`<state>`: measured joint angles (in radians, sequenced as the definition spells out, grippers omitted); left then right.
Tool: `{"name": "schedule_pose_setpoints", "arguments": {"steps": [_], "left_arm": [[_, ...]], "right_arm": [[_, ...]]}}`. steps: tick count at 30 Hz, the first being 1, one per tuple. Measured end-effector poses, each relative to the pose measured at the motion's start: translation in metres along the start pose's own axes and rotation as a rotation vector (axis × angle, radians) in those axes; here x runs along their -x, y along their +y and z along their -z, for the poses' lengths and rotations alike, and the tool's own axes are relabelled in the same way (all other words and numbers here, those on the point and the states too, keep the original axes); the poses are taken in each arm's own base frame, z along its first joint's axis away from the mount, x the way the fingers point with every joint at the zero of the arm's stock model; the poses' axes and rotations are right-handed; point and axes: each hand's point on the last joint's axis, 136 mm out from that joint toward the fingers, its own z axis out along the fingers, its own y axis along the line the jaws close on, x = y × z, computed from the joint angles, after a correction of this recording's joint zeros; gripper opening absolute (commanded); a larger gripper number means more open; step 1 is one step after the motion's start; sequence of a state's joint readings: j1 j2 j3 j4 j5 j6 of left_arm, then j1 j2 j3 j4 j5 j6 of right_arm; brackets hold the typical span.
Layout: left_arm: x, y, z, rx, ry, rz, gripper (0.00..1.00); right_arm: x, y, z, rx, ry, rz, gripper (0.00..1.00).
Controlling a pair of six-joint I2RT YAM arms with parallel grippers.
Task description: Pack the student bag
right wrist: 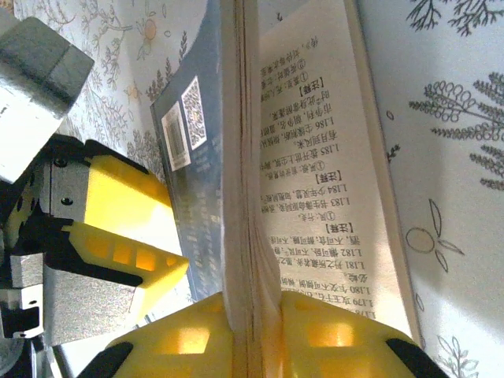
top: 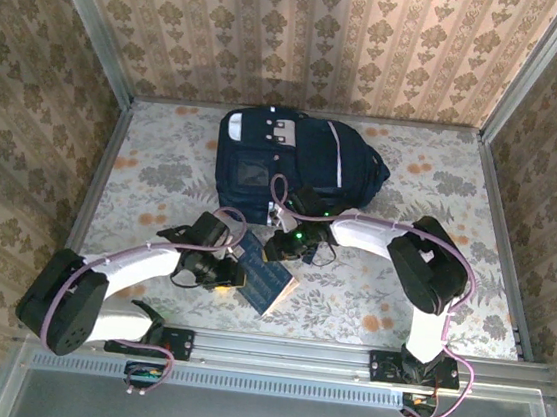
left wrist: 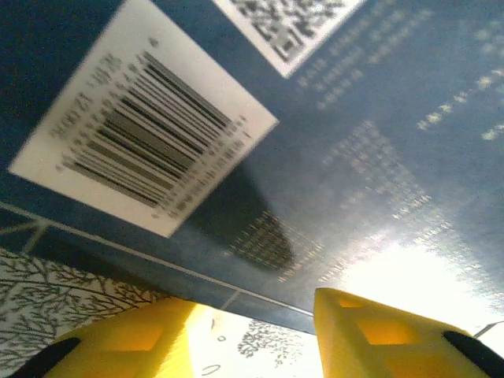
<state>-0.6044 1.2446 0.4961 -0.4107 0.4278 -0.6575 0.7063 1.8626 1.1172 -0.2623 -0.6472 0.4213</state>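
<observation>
Right gripper (right wrist: 256, 315): nearest the right wrist camera; its yellow fingers (right wrist: 335, 327) are clamped on the page block of a navy book, one on each side.
Student bag (top: 293, 165): dark navy backpack with white stripe trims, lying flat at 12 o'clock on the table, close to the back wall, front pocket facing up.
Navy book (top: 269, 278): at 6 o'clock from the bag, just clear of it; it lies tilted, back cover up, and is partly fanned open, showing printed Chinese text inside.
Left gripper (left wrist: 252, 315): at 9 o'clock from the book in the top view; jaws apart with tablecloth showing in the gap, grasping nothing, fingertips just beside the book's back cover.
Barcode label (left wrist: 146, 130): white sticker on the blue back cover, with a QR code (left wrist: 287, 24) at 1 o'clock from it.
Tablecloth (top: 400, 293): pale floral print under everything.
Walls (top: 309, 31): patterned beige wallpaper on three sides.
</observation>
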Motion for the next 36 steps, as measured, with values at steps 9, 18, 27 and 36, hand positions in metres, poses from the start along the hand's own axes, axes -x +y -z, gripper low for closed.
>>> {"name": "schedule_pose_setpoints", "arguments": {"steps": [9, 18, 27, 36], "left_arm": [[0.010, 0.001, 0.010, 0.025, -0.077, -0.025, 0.57], [0.023, -0.006, 0.048, -0.005, -0.187, 0.002, 0.82], [0.065, -0.053, 0.117, -0.249, -0.387, 0.015, 0.95], [0.102, -0.105, 0.146, -0.469, -0.408, -0.022, 0.94]], "right_arm": [[-0.001, 0.000, 0.002, 0.015, -0.039, -0.044, 0.01], [0.008, 0.009, 0.042, 0.081, -0.178, -0.098, 0.00], [0.030, 0.044, 0.116, 0.229, -0.412, -0.124, 0.00], [0.047, 0.084, 0.176, 0.376, -0.579, -0.094, 0.00]]}}
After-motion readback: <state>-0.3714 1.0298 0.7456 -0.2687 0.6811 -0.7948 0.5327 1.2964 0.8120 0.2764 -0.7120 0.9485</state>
